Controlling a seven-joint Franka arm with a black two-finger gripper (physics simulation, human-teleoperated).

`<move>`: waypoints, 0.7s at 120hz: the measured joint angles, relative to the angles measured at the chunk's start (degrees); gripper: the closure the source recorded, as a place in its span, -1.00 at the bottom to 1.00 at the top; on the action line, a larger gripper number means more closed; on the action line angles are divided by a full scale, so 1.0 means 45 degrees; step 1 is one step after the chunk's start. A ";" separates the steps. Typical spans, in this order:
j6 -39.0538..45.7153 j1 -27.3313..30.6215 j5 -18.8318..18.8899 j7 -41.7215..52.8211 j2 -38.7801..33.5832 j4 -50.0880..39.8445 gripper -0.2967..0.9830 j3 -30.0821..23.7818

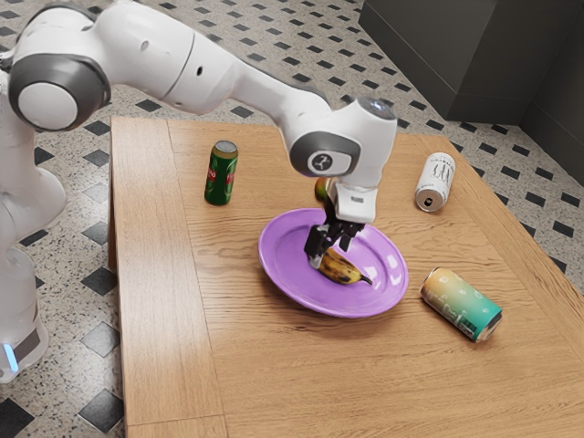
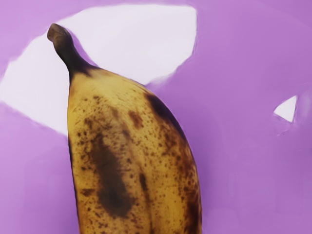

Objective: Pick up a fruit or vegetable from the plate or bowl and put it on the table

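My gripper (image 1: 330, 246) is low over the purple plate (image 1: 287, 266) in the exterior view, its black fingers apart at the banana's end nearer the arm. The spotted yellow banana (image 1: 340, 269) lies on the plate, its dark stem toward the exterior view's right. Part of it is hidden by the hand. In the wrist view the banana (image 2: 131, 161) is large and close under the hand, running down to the lower edge, with the purple plate (image 2: 243, 146) around it. I see no firm grip from both sides.
A green can (image 1: 221, 173) stands near the arm's side. A white can (image 1: 435, 182) and a yellow-teal can (image 1: 462, 304) lie beyond the plate on the wooden table (image 1: 274, 383). Behind the hand, a green-orange fruit (image 1: 321, 190) is partly hidden.
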 joint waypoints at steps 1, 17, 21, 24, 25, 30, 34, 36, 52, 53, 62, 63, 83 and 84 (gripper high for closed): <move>0.0001 0.0000 -0.0010 0.0008 0.0025 0.0004 -0.52 -0.0006; 0.0013 0.0002 -0.0155 0.0119 0.0289 0.0026 -0.49 -0.0054; 0.0016 0.0009 -0.0181 0.0144 0.0362 0.0034 -0.48 -0.0056; 0.0018 0.0012 -0.0208 0.0161 0.0409 0.0039 -0.45 -0.0062; 0.0019 0.0011 -0.0215 0.0167 0.0420 0.0040 -0.44 -0.0064; 0.0025 0.0009 -0.0246 0.0195 0.0458 0.0049 -0.35 -0.0072; 0.0044 0.0006 -0.0267 0.0216 0.0472 0.0048 -0.25 -0.0075; 0.0054 0.0003 -0.0276 0.0225 0.0477 0.0048 -0.20 -0.0076; 0.0173 -0.0020 -0.0347 0.0293 0.0483 0.0030 0.16 -0.0087; 0.0179 -0.0027 -0.0350 0.0297 0.0476 0.0029 0.18 -0.0086; 0.0224 -0.0088 -0.0369 0.0328 0.0385 0.0028 0.27 -0.0093; 0.0227 -0.0095 -0.0370 0.0331 0.0366 0.0028 0.28 -0.0094; 0.0182 -0.0463 -0.0338 0.0370 -0.0567 -0.0098 0.32 -0.0063; 0.0170 -0.0497 -0.0334 0.0372 -0.0629 -0.0111 0.31 -0.0059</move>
